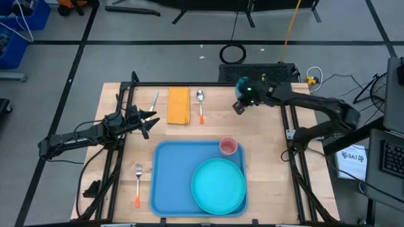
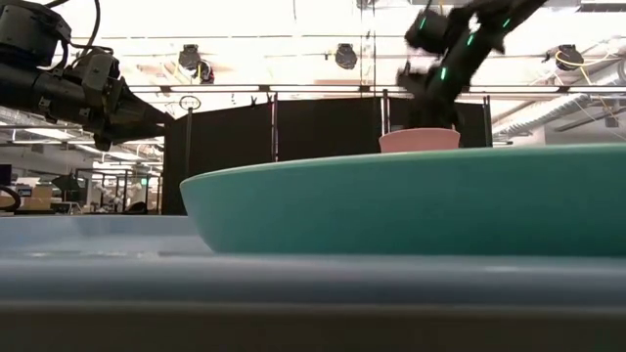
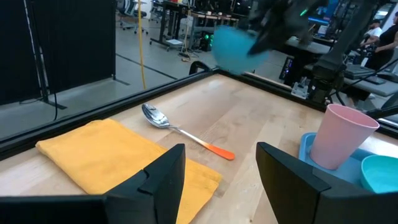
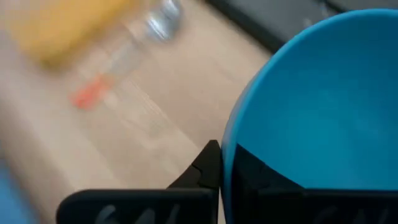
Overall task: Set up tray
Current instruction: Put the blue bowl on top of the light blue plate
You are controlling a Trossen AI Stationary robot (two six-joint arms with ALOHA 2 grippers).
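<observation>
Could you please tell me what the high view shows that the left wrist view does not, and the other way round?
Only the high view shows the whole light-blue tray with the teal plate on it, the fork beside the tray, and the left gripper from above. Only the left wrist view shows the room beyond the table. Both show the yellow napkin, the spoon, the pink cup, and the right gripper shut on the rim of a blue bowl.

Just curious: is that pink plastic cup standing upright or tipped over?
Upright. The pink plastic cup stands mouth up in a corner of the light-blue rectangular tray, beside the round teal plate.
</observation>
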